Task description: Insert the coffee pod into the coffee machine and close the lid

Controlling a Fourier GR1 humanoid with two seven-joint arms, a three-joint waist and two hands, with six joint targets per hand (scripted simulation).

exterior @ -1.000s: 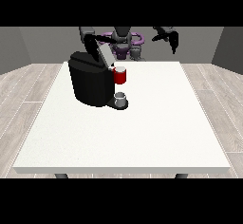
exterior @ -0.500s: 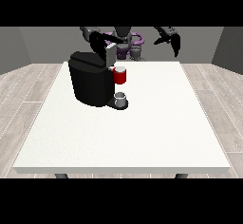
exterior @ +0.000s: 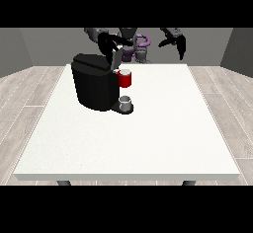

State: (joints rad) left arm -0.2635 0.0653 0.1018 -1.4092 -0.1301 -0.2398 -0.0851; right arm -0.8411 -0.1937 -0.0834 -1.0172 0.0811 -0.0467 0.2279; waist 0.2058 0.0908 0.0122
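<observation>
The black coffee machine (exterior: 95, 86) stands on the left half of the white table (exterior: 163, 128). Its grey lid (exterior: 117, 58) is tilted, partly raised over the top front. The hand at the view's left (exterior: 105, 45) is above the machine, right by the lid, its fingers pointing down. The hand at the view's right (exterior: 174, 41) hangs in the air over the table's far edge, fingers relaxed and holding nothing. A red thing at the machine (exterior: 125, 79) shows at its front. A small grey thing (exterior: 126, 103) sits on the machine's base below it.
The robot's torso (exterior: 133, 47) is behind the far edge. White tabletop stretches to the right of the machine and towards the camera. Wooden floor surrounds the table.
The hand at the view's left has moved right and down over the machine, and the lid has tipped from upright towards the front. The other hand has shifted slightly.
</observation>
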